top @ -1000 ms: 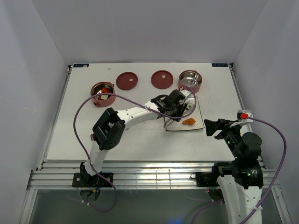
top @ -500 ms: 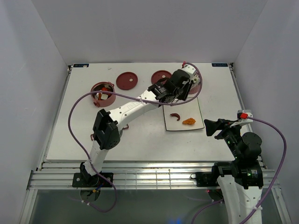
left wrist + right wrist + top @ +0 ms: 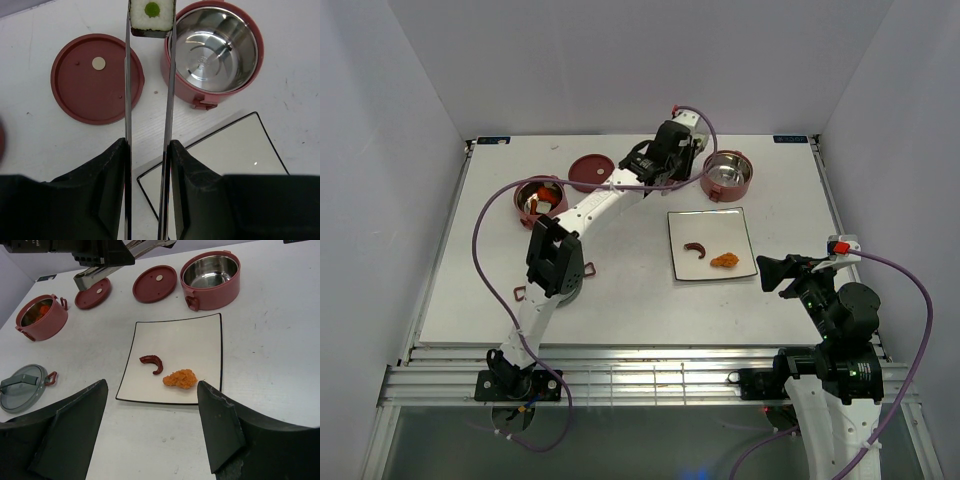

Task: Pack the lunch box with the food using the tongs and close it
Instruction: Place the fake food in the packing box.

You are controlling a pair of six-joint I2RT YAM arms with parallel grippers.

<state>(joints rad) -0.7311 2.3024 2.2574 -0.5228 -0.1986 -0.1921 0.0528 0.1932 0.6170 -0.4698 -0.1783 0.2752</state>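
With the left gripper (image 3: 148, 150) clamped on the tongs (image 3: 126, 90), their tips pinch the cube (image 3: 151, 17) at top centre, just left of the empty bowl (image 3: 227, 92), so any slackening would likely drop it on the tabletop (image 3: 45, 135); the right gripper (image 3: 150, 407) gapes wide, empty.

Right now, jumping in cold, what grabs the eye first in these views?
The left end effector grips the tongs, which pinch a pale cube with a green dot beside the empty bowl at the far right. On the white plate, a sausage and a nugget lie.
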